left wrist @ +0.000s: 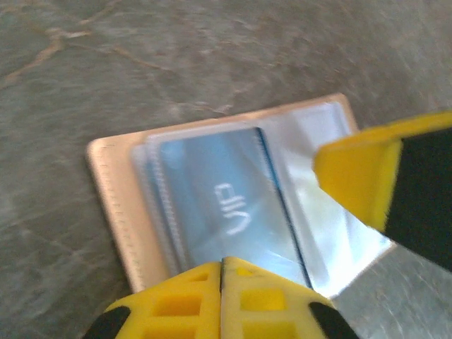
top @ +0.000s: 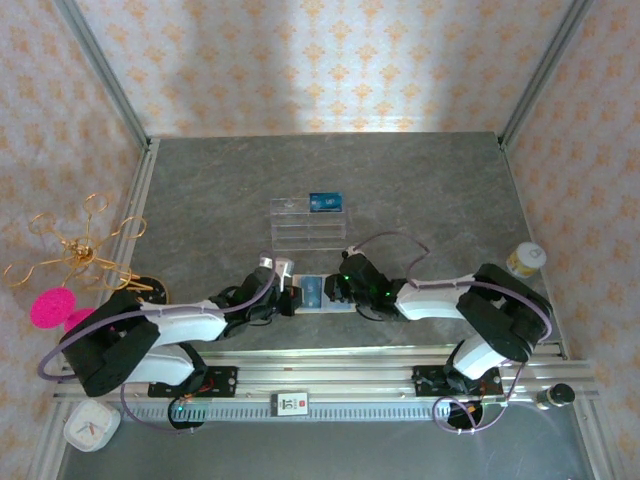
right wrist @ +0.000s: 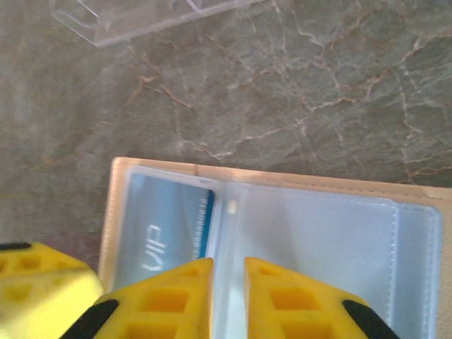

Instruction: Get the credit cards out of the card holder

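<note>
The beige card holder (top: 325, 307) lies open and flat on the table between my two grippers. A blue credit card (left wrist: 212, 205) marked VIP sits inside a clear sleeve on its left half (right wrist: 159, 226). My left gripper (left wrist: 222, 261) is shut, its tips resting at the near edge of that sleeve; whether it pinches the plastic I cannot tell. My right gripper (right wrist: 228, 263) hovers over the holder's fold (right wrist: 296, 180) with a narrow gap between its jaws. Another blue credit card (top: 327, 202) lies in the clear tray.
The clear plastic compartment tray (top: 308, 228) stands just behind the holder. A gold wire stand (top: 80, 250) and pink objects (top: 50, 307) are at the left. A small jar (top: 525, 260) stands at the right edge. A metal rail (top: 400, 372) runs along the front.
</note>
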Robot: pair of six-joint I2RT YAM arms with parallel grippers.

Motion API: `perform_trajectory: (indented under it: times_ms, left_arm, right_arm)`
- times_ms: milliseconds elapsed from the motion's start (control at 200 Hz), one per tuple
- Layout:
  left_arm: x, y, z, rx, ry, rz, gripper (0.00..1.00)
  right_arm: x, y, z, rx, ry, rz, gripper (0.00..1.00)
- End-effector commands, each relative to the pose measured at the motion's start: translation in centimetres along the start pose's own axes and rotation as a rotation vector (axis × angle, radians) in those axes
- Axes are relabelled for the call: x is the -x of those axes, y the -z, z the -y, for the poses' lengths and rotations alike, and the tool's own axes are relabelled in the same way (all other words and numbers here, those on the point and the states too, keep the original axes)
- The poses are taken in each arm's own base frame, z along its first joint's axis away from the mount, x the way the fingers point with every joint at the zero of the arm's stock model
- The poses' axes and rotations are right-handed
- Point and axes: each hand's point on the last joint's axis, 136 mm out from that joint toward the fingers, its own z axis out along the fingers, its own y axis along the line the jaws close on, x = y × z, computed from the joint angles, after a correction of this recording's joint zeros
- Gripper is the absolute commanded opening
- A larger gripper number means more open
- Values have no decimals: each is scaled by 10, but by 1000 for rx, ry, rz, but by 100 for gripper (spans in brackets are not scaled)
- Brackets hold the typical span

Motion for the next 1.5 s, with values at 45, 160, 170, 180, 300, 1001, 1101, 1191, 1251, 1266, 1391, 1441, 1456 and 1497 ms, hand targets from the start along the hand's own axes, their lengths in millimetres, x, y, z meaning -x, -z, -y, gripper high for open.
perform_trajectory:
  times_ms: [45, 160, 170, 180, 300, 1001, 1101, 1191, 1251, 1266, 1391, 1441, 1456, 1497]
  left_arm:
    - [2, -6, 3, 30, -65, -14, 14]
    - [-4, -15, -11, 91, -64, -30, 4]
    - [-4, -15, -11, 94, -63, -28, 3]
    - [-4, -15, -12, 98, -63, -28, 3]
    - [6, -8, -4, 62, -52, 24, 3]
    - [-13, -18, -24, 128, -69, -33, 0]
    - [-18, -18, -23, 121, -69, -48, 0]
    - [-21, -18, -24, 120, -73, -59, 0]
    - [-21, -17, -25, 127, -67, -60, 0]
    - [-22, -16, -25, 127, -65, -60, 0]
    - [-21, -13, -30, 122, -35, -46, 0]
    - [-21, -12, -31, 118, -29, -45, 0]
    - [-21, -11, -31, 117, -28, -44, 0]
    - [-20, -11, -32, 119, -27, -42, 0]
  right_arm:
    - [9, 4, -20, 64, 31, 1, 19]
    - [5, -2, -24, 77, 29, -27, 18]
    - [4, -3, -23, 76, 29, -31, 18]
    - [4, -3, -23, 76, 28, -32, 18]
    - [-2, -9, -18, 58, 18, -54, 16]
    - [-12, -24, -7, 19, 15, -94, 14]
    - [-13, -25, -7, 23, 12, -98, 12]
    - [-14, -25, -4, 15, 12, -93, 5]
    - [-13, -24, 0, -2, 10, -84, 0]
    - [-11, -23, 0, -3, 12, -77, 0]
    - [-3, -13, 13, -59, 5, -18, 0]
    - [-1, -8, 17, -81, 3, -3, 0]
    - [-1, -7, 18, -87, 2, 2, 0]
    - [1, -5, 20, -96, -1, 12, 0]
